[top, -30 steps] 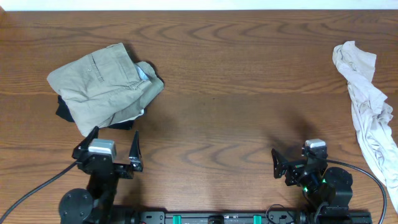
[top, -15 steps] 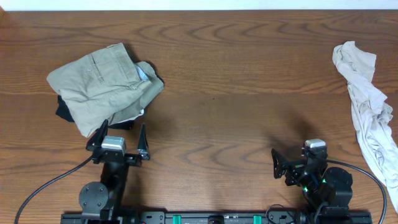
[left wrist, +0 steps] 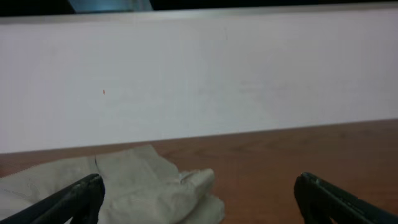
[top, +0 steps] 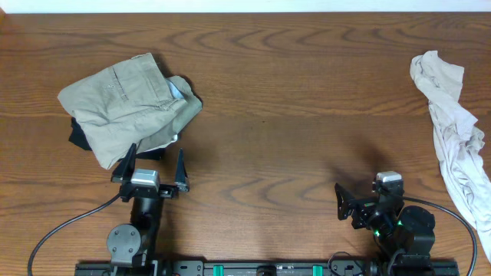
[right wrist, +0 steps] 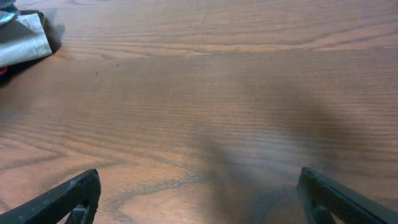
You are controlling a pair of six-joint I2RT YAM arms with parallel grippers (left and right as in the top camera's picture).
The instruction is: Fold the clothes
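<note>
The left gripper hovers well above the table with its jaws spread wide and nothing between them. Just ahead of its fingertips lies the pile: folded khaki trousers on top, a dark garment poking out beneath on the gripper's left, and a bit of pale cloth showing at the far right edge. In the left wrist view the pile sits ahead and low, nearer the left finger than the right, with a white wall beyond it. The right gripper is also wide open and holds nothing. It sits near the table's front edge, well apart from the left gripper. Only bare wood lies in front of it, and a corner of the pile shows far off to its left. A crumpled cloth, pale beige and unfolded, lies in a long heap well off to the right gripper's right, running along that end of the table. Neither gripper touches it.
</note>
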